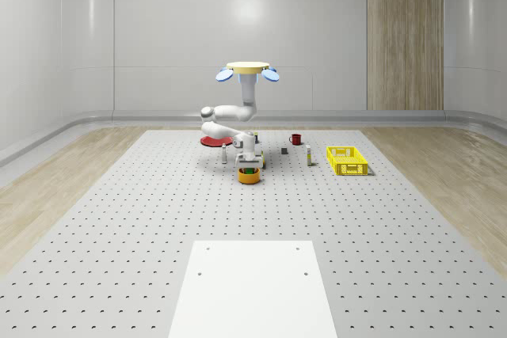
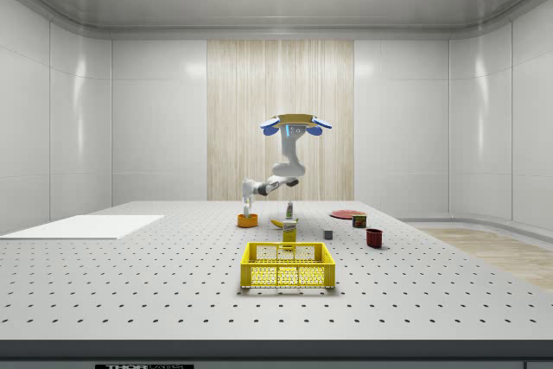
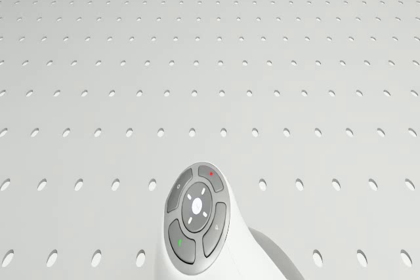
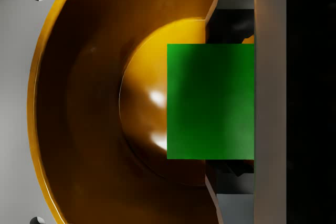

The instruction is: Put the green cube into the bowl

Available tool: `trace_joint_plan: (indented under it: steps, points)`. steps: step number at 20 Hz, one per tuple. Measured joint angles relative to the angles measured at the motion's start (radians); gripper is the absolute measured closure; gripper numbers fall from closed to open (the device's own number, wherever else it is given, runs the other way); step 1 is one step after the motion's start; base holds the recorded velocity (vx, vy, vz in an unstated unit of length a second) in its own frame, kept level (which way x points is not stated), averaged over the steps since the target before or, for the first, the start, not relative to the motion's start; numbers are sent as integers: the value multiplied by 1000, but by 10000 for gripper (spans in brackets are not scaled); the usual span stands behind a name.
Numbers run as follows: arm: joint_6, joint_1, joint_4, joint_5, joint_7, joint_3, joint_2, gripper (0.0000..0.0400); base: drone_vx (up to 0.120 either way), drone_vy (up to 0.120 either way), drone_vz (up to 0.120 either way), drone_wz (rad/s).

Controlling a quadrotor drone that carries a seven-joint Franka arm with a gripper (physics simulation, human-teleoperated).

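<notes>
The drone point(image 1: 247, 69) hovers above the perforated table point(image 1: 119, 219), and its arm bends down to the orange bowl point(image 1: 249, 177). My gripper point(image 1: 249, 165) hangs just over the bowl's rim. In the wrist view the green cube point(image 4: 210, 100) sits over the bowl's hollow point(image 4: 84, 103), with dark finger pads against two opposite faces; the gripper point(image 4: 231, 100) is shut on it. From the side, the drone point(image 2: 292, 122) floats above the bowl point(image 2: 247, 221), toward the table's far end. The arm's button-faced link point(image 3: 197, 224) appears in the drone view.
A yellow crate point(image 1: 347, 161) stands to the whole-scene view's right of the bowl. A red mug point(image 1: 295, 139), a small dark block point(image 1: 283, 150) and a bottle point(image 1: 308, 156) lie between them. Behind the arm is a red plate point(image 1: 214, 142). A white panel point(image 1: 252, 286) covers the near table.
</notes>
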Motion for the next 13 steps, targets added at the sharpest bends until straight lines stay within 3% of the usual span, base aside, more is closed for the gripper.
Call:
trace_joint_plan:
  steps: [5,13]
  points:
    - [-18,9,-11,12,0,17,8,22,0,0,0,0]
    - [-46,23,-30,41,-2,52,15,3,0,0,0,0]
